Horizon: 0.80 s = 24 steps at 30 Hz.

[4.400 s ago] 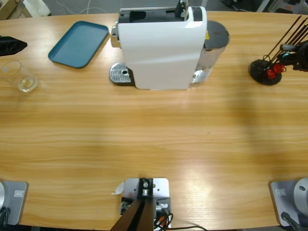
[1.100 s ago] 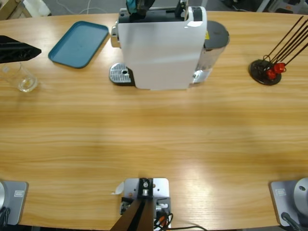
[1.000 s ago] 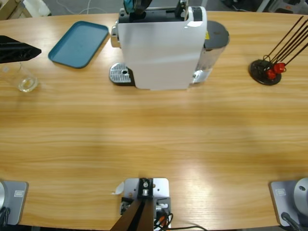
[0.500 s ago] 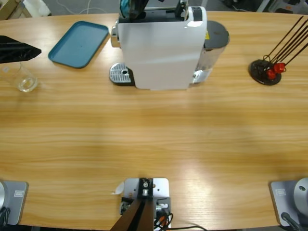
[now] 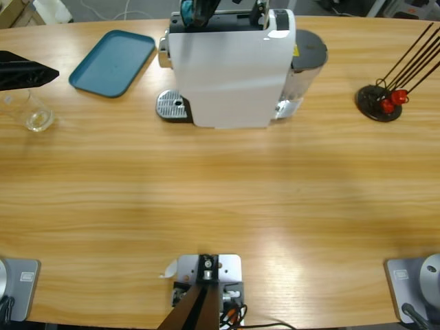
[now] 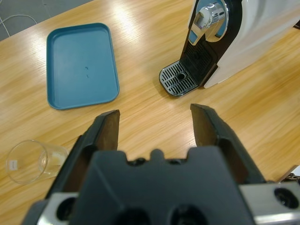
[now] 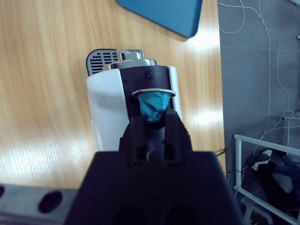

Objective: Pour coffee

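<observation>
A white coffee machine [image 5: 230,65] stands at the table's far middle, its drip grate [image 5: 172,105] pointing left. My right gripper [image 7: 152,121] is shut on a teal capsule [image 7: 153,104] and holds it over the machine's top slot; in the high view this gripper [image 5: 196,10] and the capsule [image 5: 185,8] show at the machine's top left. A clear glass [image 5: 29,110] at the far left is empty. My left gripper [image 5: 47,73] hangs open just behind the glass. In the left wrist view that gripper [image 6: 154,115] is above the table, with the glass [image 6: 30,160] at its lower left.
A teal tray [image 5: 113,62] lies between the glass and the machine, seen also as the tray [image 6: 80,63] in the left wrist view. A black stand [image 5: 378,102] with thin rods and red pieces sits at the far right. Bare wood fills the near half.
The right gripper left the stand at the far right and now holds the teal capsule over the machine's top. The left gripper shifted slightly rightward. Over the last second, almost nothing moved.
</observation>
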Each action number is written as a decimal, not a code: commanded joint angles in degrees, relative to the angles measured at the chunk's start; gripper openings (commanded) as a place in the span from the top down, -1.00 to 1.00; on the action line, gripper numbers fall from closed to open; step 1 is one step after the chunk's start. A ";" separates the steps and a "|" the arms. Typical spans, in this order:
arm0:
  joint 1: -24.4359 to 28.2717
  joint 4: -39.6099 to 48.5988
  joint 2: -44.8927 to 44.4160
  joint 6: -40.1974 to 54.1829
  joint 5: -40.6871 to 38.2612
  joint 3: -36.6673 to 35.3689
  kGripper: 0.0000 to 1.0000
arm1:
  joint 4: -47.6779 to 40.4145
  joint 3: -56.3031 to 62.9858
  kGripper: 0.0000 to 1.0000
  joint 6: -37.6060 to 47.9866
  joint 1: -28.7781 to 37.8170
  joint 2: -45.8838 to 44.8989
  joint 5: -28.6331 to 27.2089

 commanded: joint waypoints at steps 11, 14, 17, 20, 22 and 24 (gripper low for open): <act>-0.28 0.44 -0.16 0.63 -0.72 2.15 -0.29 | 0.24 3.42 -0.86 0.79 -0.82 0.94 0.87; -0.28 0.44 -0.07 0.63 -0.72 2.15 -0.28 | 0.24 3.34 -0.89 0.98 -0.82 0.96 0.87; -0.28 0.35 0.16 0.69 -0.72 2.15 -0.29 | 0.25 2.70 -0.89 1.61 -0.64 0.40 0.50; -0.28 0.23 0.48 0.72 -0.81 2.13 -0.29 | 1.40 0.24 -1.00 2.83 1.08 -1.57 -0.93; -0.28 0.17 0.55 0.76 -0.81 2.15 -0.29 | 2.56 -0.90 -1.00 5.60 2.08 -3.65 -1.17; -0.28 0.03 0.71 0.81 -0.90 2.13 -0.29 | 3.79 -1.02 -1.00 7.64 3.49 -5.97 -1.23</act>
